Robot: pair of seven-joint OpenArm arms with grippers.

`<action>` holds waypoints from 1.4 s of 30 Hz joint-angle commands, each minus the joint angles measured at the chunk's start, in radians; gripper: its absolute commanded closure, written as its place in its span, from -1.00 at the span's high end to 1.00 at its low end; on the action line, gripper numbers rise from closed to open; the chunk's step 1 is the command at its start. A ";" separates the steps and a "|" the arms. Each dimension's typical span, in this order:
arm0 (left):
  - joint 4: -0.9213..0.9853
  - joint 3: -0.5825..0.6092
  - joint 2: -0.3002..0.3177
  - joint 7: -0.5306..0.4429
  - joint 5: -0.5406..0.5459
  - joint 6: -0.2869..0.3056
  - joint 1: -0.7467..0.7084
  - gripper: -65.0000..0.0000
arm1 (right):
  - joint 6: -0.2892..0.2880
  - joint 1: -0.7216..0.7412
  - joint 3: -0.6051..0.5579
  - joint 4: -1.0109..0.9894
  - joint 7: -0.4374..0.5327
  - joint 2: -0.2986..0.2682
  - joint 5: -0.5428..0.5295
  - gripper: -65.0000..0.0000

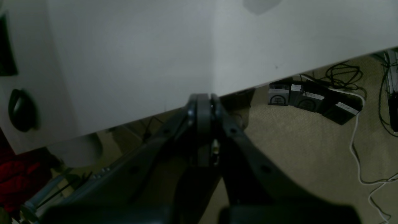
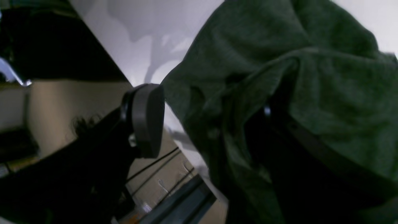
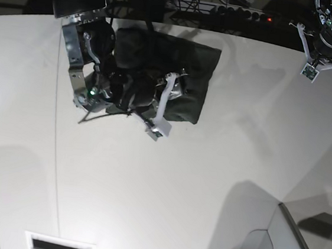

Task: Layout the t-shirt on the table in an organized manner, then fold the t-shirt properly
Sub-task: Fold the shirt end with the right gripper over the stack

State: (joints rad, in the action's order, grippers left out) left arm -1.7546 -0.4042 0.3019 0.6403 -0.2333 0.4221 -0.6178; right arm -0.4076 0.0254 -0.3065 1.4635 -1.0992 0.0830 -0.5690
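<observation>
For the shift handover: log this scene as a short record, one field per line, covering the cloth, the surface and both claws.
cloth: dark green t-shirt, partly folded near the far edge, mostly flat
surface: white table
right claw: right claw at the t-shirt, jaws apart, one finger bare, fabric draped over the other side
left claw: left claw shut, holding nothing, at the table edge, away from the t-shirt
floor: power bricks and cables below the table edge
fold status: under way
</observation>
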 commanded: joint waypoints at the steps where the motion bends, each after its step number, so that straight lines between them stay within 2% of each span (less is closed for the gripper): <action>1: -0.012 -0.008 0.010 -0.004 -0.005 -0.006 -0.003 -1.00 | 0.016 0.023 -0.033 0.012 0.014 0.014 -0.029 0.10; 7: -0.012 -0.008 0.010 -0.004 -0.004 -0.006 -0.003 -1.00 | 0.108 0.095 -0.201 -0.028 0.014 0.034 -0.036 0.10; 11: -0.012 -0.008 0.010 -0.003 -0.008 -0.006 -0.003 -1.00 | 0.131 0.156 -0.308 -0.113 0.015 0.045 -0.036 0.10; 14: -0.008 -0.009 0.010 -0.003 -0.008 -0.006 -0.003 -1.00 | 0.138 0.184 -0.352 -0.068 0.014 0.047 -0.033 0.10; 16: -0.008 -0.009 0.010 -0.004 -0.008 -0.006 -0.003 -1.00 | 0.194 0.186 -0.352 0.015 0.006 0.041 -0.030 0.10; 18: -0.008 -0.019 0.015 -0.006 -0.008 -0.006 -0.006 -1.00 | 0.283 0.181 -0.352 0.142 -0.011 -0.021 -0.029 0.10; 20: 0.003 -0.081 0.015 -0.009 0.001 -0.006 -0.011 -1.00 | 0.373 0.166 -0.349 0.263 -0.014 -0.099 -0.033 0.10; 22: 0.049 -0.160 0.013 -0.026 0.001 -0.002 -0.003 -1.00 | 0.428 0.124 -0.317 0.362 -0.008 -0.187 -0.036 0.10; 26: 0.146 -0.273 0.013 -0.141 0.001 -0.002 -0.003 -1.00 | 0.427 -0.002 -0.198 0.409 0.037 -0.283 -0.036 0.10; 29: 0.193 -0.298 0.013 -0.167 0.001 -0.002 -0.003 -1.00 | 0.424 -0.054 -0.181 0.397 0.109 -0.326 -0.036 0.10; 31: 0.206 -0.298 0.013 -0.167 0.001 -0.002 -0.003 -1.00 | 0.407 -0.075 -0.182 0.389 0.135 -0.328 -0.036 0.11; 33: 0.203 -0.293 0.012 -0.167 0.001 -0.002 -0.001 -1.00 | 0.358 -0.081 -0.182 0.369 0.149 -0.325 -0.036 0.11; 36: 0.207 -0.292 0.010 -0.167 0.001 -0.002 0.023 -1.00 | 0.309 -0.071 -0.179 0.294 0.150 -0.286 -0.029 0.11; 42: 0.200 -0.292 -0.008 -0.167 0.001 -0.002 0.026 -1.00 | 0.293 -0.038 -0.185 0.191 0.190 -0.269 -0.029 0.11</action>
State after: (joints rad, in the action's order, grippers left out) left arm -1.5406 -0.6876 0.2787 0.4858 -0.2321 0.4259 -0.5850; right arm -0.1024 -0.0227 -0.4946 1.6390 -0.9222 -0.1875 -0.5865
